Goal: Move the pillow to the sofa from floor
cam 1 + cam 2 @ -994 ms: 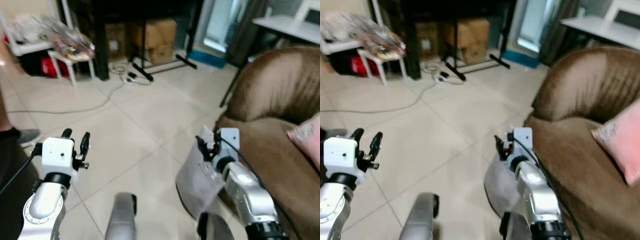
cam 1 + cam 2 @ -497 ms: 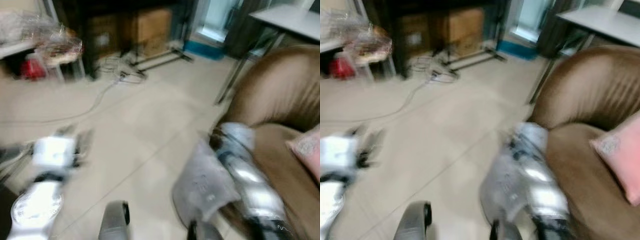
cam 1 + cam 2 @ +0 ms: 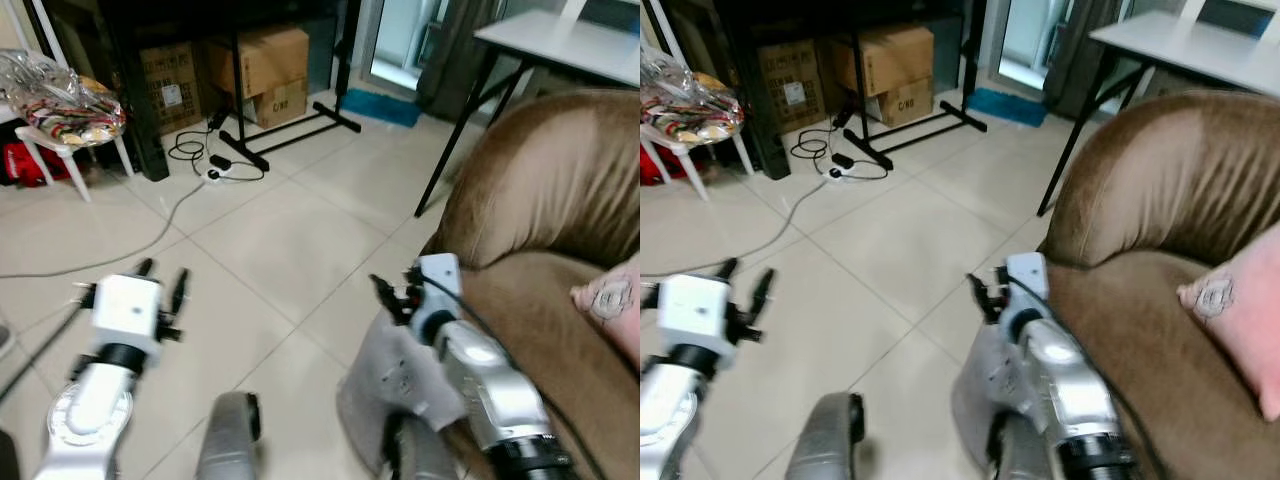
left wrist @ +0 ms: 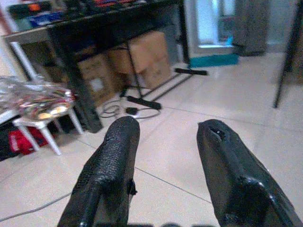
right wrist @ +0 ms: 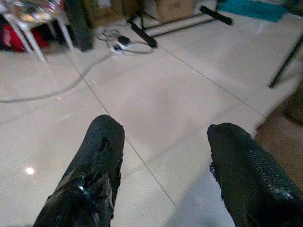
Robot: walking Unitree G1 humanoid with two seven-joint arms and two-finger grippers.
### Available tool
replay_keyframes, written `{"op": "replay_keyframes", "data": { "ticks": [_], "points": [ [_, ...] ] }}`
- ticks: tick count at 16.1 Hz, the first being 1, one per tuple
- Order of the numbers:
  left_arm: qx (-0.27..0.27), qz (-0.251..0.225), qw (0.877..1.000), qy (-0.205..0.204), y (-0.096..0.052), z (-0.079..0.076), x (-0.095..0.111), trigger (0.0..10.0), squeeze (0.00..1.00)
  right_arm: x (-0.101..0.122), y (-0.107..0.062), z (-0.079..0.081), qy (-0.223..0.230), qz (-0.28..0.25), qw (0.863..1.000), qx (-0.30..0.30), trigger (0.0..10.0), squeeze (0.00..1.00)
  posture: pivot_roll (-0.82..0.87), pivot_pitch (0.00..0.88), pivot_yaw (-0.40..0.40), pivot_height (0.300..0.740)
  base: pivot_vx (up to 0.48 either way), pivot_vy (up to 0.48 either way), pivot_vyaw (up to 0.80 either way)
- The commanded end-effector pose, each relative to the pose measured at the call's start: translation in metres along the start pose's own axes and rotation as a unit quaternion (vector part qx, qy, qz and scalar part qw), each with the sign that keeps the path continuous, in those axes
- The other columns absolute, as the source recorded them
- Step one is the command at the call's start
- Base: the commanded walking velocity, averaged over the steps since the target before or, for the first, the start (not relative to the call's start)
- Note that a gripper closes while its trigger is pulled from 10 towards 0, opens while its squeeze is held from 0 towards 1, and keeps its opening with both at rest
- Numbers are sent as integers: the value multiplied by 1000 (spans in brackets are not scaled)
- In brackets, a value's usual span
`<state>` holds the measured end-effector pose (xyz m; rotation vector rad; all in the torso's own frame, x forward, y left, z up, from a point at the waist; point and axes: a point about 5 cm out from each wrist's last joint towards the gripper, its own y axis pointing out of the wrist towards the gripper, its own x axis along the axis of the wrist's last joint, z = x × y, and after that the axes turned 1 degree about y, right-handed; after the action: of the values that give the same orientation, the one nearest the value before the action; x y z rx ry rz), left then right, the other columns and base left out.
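Both the left gripper (image 3: 160, 290) and right gripper (image 3: 393, 296) are released and empty, so the grey pillow (image 3: 395, 385) leaning on the brown sofa (image 3: 545, 200) may slide down if bumped.

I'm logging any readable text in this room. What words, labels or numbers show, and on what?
"C/NO": my best reading of small, soft black print on the front of the lower cardboard box.
White label on the box under the dark table: too small to read.
Emblem on the pink pillow: blurred, no legible words.
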<state>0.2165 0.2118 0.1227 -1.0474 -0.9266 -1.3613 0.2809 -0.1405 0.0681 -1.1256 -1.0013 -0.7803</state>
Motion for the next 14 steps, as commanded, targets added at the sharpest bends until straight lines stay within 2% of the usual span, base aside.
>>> {"op": "replay_keyframes", "data": {
  "ticks": [1,6,9,11,12,13,14],
  "points": [
    [-2,4,1000,9,-2,0,-1,10000,0,-3,-2,-6,5,9,1000,-11,10000,0,91,0,-59,555,0,0,0],
    [-20,16,1000,16,-2,-5,-5,10000,0,-6,2,-8,-1,25,1000,-8,10000,0,92,0,-59,500,0,0,0],
    [-25,20,999,17,-3,-4,-5,10000,0,-9,15,-3,-8,42,999,-4,10000,0,86,0,-54,470,0,0,0],
    [-32,22,999,18,-4,-4,-4,10000,0,-5,26,3,-12,40,999,-3,10000,0,88,0,-56,465,0,0,0],
    [-44,23,999,17,-6,-5,-4,10000,0,-1,35,0,4,28,999,-23,10000,929,97,0,-65,465,0,0,0],
    [-55,23,998,17,-7,-6,-3,10000,0,3,40,-4,21,18,999,-39,10000,1000,105,0,-72,465,0,0,0],
    [-62,23,998,16,-7,-6,-2,10000,0,5,43,-7,28,14,998,-47,10000,1000,110,0,-77,465,0,0,0]
  ]
}}
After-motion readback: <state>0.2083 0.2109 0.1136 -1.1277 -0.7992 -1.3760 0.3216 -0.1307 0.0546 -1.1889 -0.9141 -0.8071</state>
